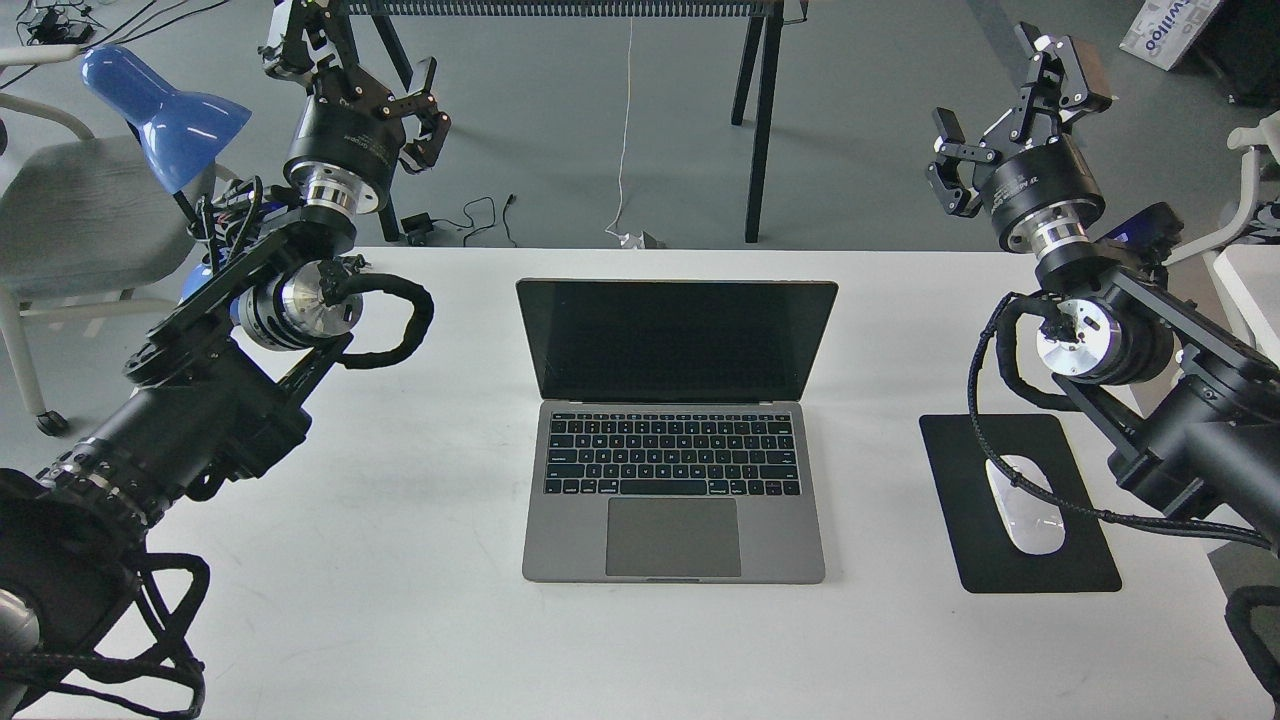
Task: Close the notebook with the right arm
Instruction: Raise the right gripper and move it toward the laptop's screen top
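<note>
The notebook [674, 432] lies open in the middle of the white table [420, 600], its black screen raised and tilted back, keyboard and trackpad facing me. My right arm [1120, 340] comes in from the right, and its gripper [1003, 108] is held high beyond the table's far right corner, open and empty, well away from the notebook's lid. My left gripper [358, 68] is raised past the far left corner, also open with nothing between its fingers.
A black mouse pad [962, 545] with a white mouse [1024, 505] lies right of the notebook, under my right arm. A blue desk lamp [165, 110] and a grey chair [70, 210] stand at far left. Black table legs [760, 110] rise behind the table.
</note>
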Controlling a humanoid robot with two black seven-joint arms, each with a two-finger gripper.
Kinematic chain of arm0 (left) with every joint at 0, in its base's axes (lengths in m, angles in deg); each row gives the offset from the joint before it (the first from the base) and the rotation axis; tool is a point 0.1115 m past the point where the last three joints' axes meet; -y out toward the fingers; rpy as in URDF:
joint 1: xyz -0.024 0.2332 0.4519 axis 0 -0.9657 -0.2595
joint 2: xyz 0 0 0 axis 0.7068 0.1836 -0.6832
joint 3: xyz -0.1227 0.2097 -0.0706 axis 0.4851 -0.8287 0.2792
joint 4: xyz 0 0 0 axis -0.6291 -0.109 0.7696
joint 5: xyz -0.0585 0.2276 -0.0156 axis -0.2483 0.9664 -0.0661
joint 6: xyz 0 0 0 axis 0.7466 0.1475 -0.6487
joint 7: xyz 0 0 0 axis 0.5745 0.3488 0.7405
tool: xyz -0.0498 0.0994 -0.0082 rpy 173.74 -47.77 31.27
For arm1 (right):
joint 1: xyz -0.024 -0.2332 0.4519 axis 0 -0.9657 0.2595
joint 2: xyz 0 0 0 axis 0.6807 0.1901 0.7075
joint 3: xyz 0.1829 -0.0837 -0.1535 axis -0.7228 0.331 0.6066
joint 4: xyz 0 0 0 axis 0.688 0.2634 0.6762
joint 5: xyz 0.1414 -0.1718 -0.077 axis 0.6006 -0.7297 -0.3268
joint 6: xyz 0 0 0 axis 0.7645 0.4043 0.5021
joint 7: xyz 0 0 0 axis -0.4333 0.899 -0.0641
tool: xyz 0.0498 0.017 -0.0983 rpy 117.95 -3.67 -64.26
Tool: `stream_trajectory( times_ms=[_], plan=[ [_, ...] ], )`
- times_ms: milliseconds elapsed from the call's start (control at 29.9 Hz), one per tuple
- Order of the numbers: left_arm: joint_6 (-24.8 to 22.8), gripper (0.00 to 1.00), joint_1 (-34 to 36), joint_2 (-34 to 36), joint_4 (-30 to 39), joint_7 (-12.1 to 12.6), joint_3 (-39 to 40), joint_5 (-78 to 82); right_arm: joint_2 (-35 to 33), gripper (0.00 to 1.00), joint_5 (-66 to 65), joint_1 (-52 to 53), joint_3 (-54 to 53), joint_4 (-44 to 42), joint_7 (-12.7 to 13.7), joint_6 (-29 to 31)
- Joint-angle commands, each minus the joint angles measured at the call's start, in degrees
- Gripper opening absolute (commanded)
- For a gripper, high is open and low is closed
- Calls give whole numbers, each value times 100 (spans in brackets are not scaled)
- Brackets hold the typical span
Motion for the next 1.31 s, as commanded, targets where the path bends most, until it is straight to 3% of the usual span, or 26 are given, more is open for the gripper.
stream_trajectory(
  times_ms=[0, 904, 1272],
  plan=[
    [52, 100, 0, -9, 0, 0, -13, 1, 9, 100, 0, 0, 1, 10, 0, -1],
    [193, 100, 35, -53, -18, 0, -31, 62, 61, 100, -122, 9, 80, 28, 9, 8],
    [193, 100, 26, -53, -18, 0, -31, 62, 211, 100, -712, 342, 1177, -147, 79, -124]
  ],
)
